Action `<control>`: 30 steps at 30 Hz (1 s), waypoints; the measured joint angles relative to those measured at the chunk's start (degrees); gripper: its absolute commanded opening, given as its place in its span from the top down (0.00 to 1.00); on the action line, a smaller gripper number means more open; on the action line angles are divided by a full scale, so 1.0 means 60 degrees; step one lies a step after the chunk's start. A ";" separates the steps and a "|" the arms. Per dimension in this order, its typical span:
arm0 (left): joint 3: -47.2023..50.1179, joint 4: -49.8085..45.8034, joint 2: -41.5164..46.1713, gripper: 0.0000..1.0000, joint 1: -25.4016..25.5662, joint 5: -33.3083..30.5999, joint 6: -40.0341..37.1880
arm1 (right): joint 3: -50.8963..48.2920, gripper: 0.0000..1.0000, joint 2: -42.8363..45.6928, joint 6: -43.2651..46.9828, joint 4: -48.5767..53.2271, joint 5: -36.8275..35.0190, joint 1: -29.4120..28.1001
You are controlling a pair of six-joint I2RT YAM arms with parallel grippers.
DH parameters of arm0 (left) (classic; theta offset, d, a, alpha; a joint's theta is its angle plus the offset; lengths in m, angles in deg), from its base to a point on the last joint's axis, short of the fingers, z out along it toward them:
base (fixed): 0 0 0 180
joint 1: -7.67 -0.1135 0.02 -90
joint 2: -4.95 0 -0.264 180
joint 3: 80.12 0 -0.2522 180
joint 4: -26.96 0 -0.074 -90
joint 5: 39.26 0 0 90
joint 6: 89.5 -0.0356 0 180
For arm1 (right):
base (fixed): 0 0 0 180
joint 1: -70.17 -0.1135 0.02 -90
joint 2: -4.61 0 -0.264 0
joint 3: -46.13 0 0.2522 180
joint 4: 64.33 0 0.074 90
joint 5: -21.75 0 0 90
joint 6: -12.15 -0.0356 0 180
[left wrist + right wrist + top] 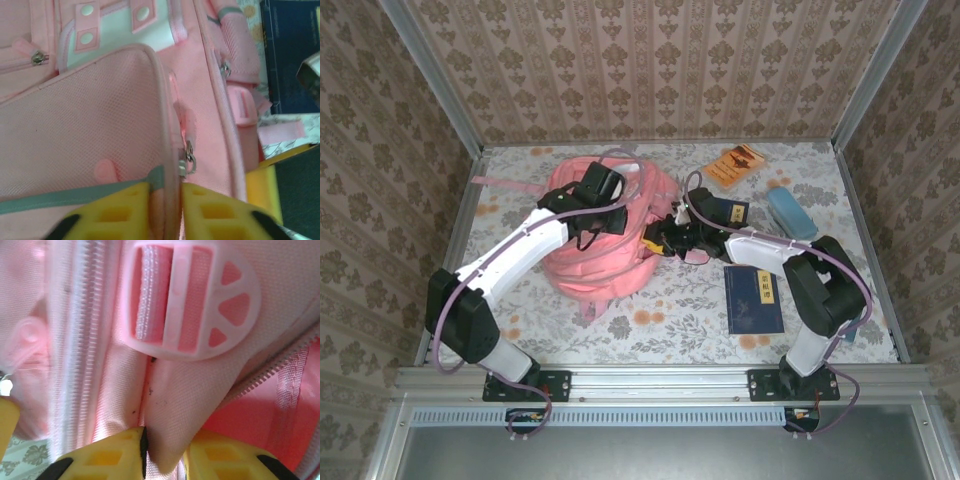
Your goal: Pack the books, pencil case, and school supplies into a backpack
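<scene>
Pink backpack (100, 125) sits pinched in left tool (166, 195) and right tool (165, 440); overhead adds pencil case (791, 213).

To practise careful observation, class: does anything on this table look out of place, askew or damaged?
Nothing looks spilled or damaged. The backpack lies crumpled in a heap rather than flat or upright, and one strap trails loose to its left.
</scene>
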 measured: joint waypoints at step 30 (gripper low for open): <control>0.4881 0.1293 0.3552 0.58 0.1453 -0.0055 0.4615 | 0.1741 0.81 -0.1286 -0.0219 -0.0248 0.0175 -0.0732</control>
